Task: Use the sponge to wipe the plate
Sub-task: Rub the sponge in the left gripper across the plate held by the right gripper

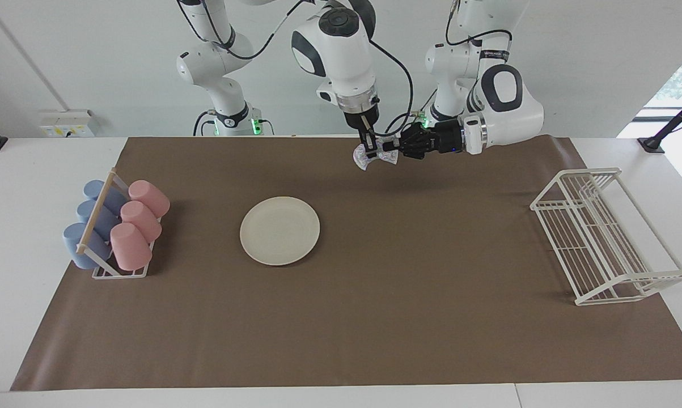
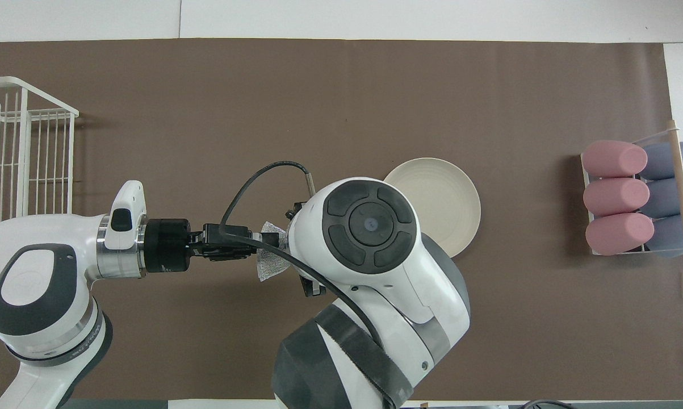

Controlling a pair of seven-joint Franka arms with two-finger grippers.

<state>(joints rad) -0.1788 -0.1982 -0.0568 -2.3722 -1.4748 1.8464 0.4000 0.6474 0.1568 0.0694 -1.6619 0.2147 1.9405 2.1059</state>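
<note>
Handover is underway. In the facing view, we see the right gripper (image 1: 369, 154) clamped on the sponge (image 1: 376, 158), raised, well apart from the plate (image 1: 279, 230). We cannot tell whether the left gripper (image 1: 393, 149) has released.

In the overhead view, we should confirm release, then carry the sponge (image 2: 270, 262) to the plate (image 2: 444, 197).

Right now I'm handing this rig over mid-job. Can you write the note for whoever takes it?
Right gripper: points down, jaws shut on the sponge, in the air over the brown mat.
Left gripper: level, at the sponge's side; whether it grips can't be told.
Plate: flat on the mat, toward the right arm's end, untouched.
Done: sponge is off the table, with both grippers at it.
Left: get the left gripper clear, carry the sponge over the plate, lower it and wipe.
</note>
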